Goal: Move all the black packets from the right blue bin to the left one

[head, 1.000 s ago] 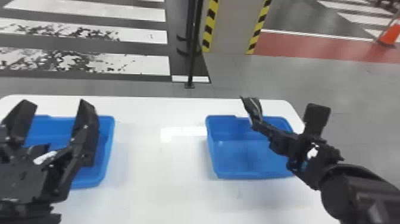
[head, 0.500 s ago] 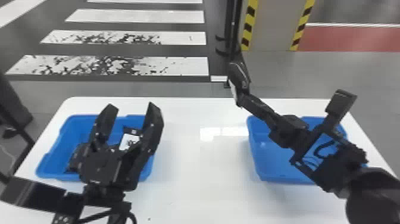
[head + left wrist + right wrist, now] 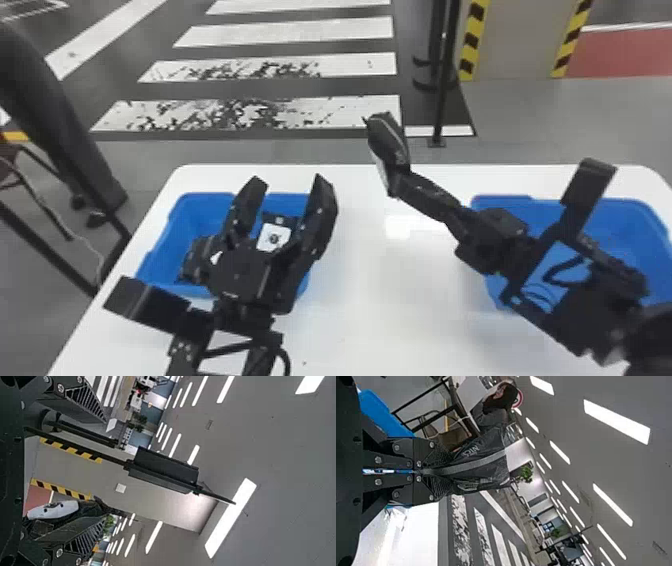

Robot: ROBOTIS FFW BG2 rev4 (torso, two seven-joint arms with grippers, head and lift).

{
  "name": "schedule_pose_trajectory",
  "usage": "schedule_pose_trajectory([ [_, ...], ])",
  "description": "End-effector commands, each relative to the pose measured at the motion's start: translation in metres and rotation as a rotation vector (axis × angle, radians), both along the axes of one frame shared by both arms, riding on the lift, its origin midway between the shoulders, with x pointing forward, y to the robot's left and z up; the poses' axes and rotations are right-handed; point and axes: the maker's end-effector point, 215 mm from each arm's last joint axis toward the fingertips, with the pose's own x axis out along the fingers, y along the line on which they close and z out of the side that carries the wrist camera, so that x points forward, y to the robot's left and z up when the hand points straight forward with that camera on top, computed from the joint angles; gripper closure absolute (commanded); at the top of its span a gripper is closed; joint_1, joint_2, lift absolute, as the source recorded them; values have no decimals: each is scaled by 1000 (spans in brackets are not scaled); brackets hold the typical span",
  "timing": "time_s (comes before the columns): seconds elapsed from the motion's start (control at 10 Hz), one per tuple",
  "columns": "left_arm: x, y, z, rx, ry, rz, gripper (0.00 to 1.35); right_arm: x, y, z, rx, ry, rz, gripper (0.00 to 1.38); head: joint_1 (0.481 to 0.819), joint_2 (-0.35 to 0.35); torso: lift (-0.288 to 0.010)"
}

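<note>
A black packet (image 3: 388,142) is gripped between the closed fingers of the right gripper (image 3: 404,182), held up above the table (image 3: 360,280). More black packets (image 3: 196,260) lie in the left blue bin (image 3: 167,245), where the left gripper (image 3: 287,182) hovers with fingers spread wide; the right blue bin (image 3: 620,212) sits beneath the right arm.

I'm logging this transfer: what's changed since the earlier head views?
The right gripper carried its packet leftward, from above the right bin toward the left one. The left gripper shows further right over the left bin, and the head view swung left. The packet stays gripped; the left gripper stays open.
</note>
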Motion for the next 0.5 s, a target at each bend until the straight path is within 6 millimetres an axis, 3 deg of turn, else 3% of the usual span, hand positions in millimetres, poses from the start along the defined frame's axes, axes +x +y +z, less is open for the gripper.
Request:
schedule_pose_trajectory([
  [0.0, 0, -2, -1, 2, 4, -4, 167, -12, 23, 1, 16, 9, 52, 1121, 695, 146, -140],
  [0.4, 4, -20, -9, 13, 35, -50, 162, -58, 81, -3, 69, 63, 202, 1121, 695, 213, -140],
])
